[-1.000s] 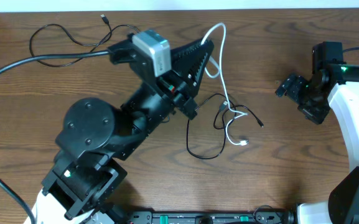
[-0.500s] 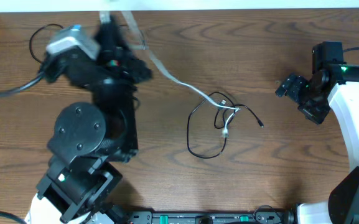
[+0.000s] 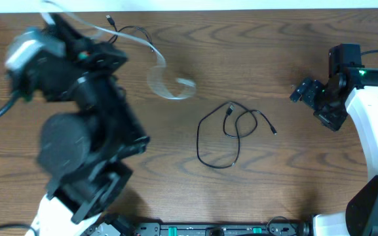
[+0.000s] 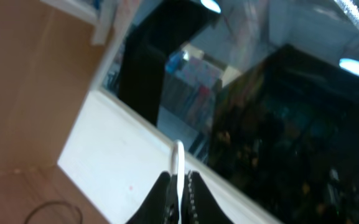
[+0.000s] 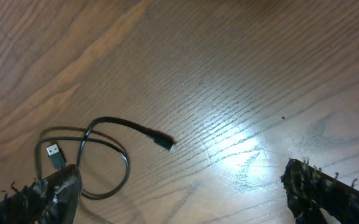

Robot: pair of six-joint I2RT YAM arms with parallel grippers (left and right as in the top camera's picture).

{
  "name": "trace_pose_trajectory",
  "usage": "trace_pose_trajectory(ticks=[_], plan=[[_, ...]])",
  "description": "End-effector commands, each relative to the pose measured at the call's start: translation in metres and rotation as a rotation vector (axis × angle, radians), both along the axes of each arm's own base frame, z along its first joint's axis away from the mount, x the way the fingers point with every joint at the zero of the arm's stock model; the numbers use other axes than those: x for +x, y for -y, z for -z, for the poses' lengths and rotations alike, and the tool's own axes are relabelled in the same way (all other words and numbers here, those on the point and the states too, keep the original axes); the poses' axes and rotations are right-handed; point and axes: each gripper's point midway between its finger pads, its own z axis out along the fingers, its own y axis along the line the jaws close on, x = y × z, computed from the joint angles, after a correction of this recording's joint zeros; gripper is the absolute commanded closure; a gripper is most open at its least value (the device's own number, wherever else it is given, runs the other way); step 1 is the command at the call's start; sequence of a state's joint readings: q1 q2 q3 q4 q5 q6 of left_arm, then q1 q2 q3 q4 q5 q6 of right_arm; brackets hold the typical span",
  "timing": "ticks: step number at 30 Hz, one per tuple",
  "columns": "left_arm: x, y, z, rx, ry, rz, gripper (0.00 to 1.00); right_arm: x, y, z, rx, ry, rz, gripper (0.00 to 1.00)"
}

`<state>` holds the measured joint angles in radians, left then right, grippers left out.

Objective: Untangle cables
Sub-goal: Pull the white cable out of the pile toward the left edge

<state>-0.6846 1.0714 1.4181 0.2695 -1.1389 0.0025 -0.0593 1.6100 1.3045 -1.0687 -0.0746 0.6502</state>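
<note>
We look down on a wooden table [image 3: 287, 177] with a robot arm at each side. The left arm [image 3: 77, 131] is a dark, motion-blurred mass at the left, reaching toward the far left corner. In its wrist view, the left gripper [image 4: 179, 186] is pinched tightly on the white cable [image 4: 178, 158], whose end sticks up between the closed fingers; that camera points off the table toward a white edge and a dark, cluttered room. From above, the white cable shows only as a pale smear arcing from the raised gripper down toward the table's upper middle, too blurred for us to tell whether it touches the wood. One black cable [image 3: 198, 137] lies alone at the centre of the table in a loose loop with a smaller loop crossing it at the top, one plug lying inside the loops and the other pointing right. A second black cable [image 3: 136, 29] lies along the far edge, just beside the left arm. The right arm [image 3: 372, 124] stands at the right edge, and the right gripper [image 3: 304, 92] hangs well apart from the centre cable, its jaws spread wide and holding nothing. Its wrist view shows part of the black loop and both of its plugs on bare wood.
</note>
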Motion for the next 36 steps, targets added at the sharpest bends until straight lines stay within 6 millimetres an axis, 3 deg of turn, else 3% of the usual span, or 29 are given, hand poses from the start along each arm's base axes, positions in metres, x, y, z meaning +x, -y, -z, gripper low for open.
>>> trace_pose_trajectory(ticks=[1, 5, 10, 19, 25, 28, 32, 36], plan=[[-0.024, -0.024, -0.009, 0.027, -0.024, -0.055, 0.93, -0.001, 0.000, 0.001, 0.000, -0.004, 0.006, 0.01], [-0.020, -0.021, 0.010, 0.141, -0.159, -0.053, 0.93, -0.001, 0.000, 0.001, 0.000, -0.004, 0.006, 0.01], [-0.006, -0.009, 0.052, 0.206, -0.313, -0.018, 0.92, -0.001, 0.000, 0.001, 0.000, -0.004, 0.006, 0.01], [0.029, 0.031, 0.120, 0.348, -0.559, 0.114, 0.93, -0.001, 0.000, 0.001, 0.000, -0.004, 0.006, 0.01], [0.048, 0.045, 0.141, 0.390, -0.628, 0.108, 0.92, -0.001, 0.000, 0.001, 0.000, -0.004, 0.006, 0.01], [0.057, 0.044, 0.145, 0.385, -0.635, 0.086, 0.92, -0.001, 0.000, 0.001, 0.000, -0.004, 0.006, 0.01], [0.070, 0.027, 0.146, 0.351, -0.633, 0.042, 0.92, -0.001, 0.000, 0.001, 0.000, -0.004, 0.006, 0.01], [0.097, 0.007, 0.157, 0.299, -0.646, 0.126, 0.92, -0.001, 0.000, 0.001, 0.000, -0.004, 0.006, 0.01]])
